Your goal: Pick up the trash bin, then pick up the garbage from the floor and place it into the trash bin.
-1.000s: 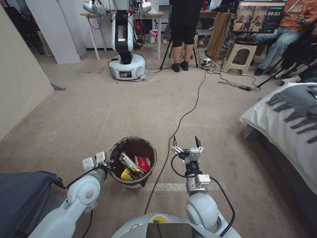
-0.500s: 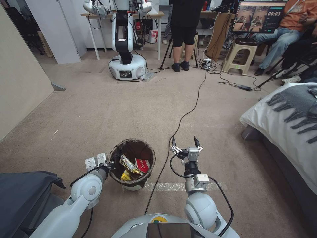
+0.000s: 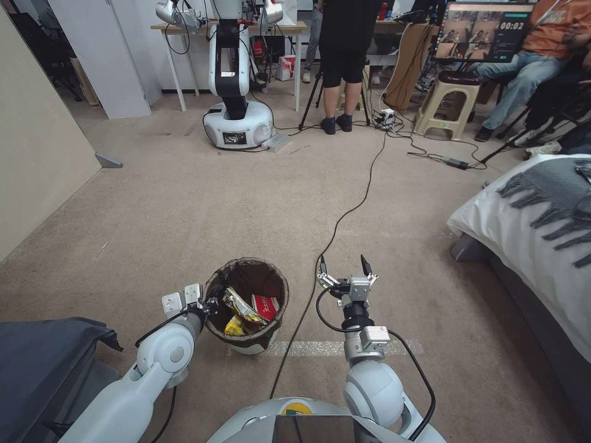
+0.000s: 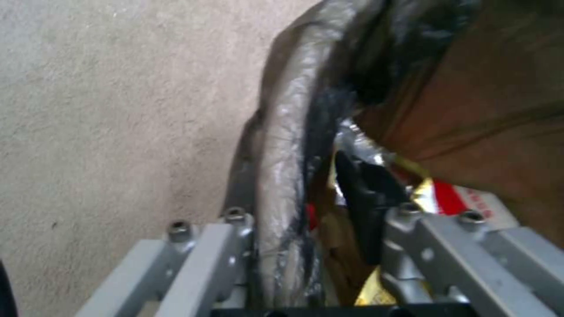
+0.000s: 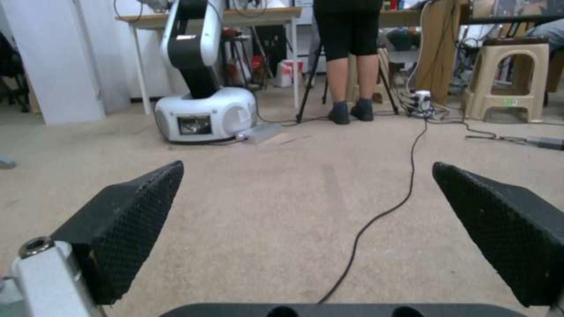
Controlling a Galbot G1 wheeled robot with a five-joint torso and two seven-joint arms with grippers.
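Observation:
The trash bin (image 3: 246, 261) is a small white bucket with a dark liner folded over its rim, just ahead of me on the carpet floor (image 3: 184, 203). Garbage lies inside it: a gold and silver snack wrapper (image 3: 242, 306) and a red wrapper (image 3: 266, 306). My left gripper (image 3: 208, 304) is opening at the bin's near-left rim. In the left wrist view the left gripper (image 4: 294, 220) straddles the liner-covered rim (image 4: 282, 145), with one black finger (image 4: 364, 193) inside the bin. To the right of the bin, my right gripper (image 3: 343, 266) hangs open and holds nothing. The right wrist view shows the right gripper (image 5: 306, 193) above bare carpet.
A black cable (image 3: 335, 229) runs across the carpet between the bin and my right arm. A bed (image 3: 529, 240) stands at the right. A dark grey cover (image 3: 43, 363) lies at the lower left. Another robot (image 3: 237, 117), a stool (image 3: 444, 101) and people are at the back.
The bin and my left gripper have moved down towards the floor. My right gripper has drifted a little to the left and stayed open.

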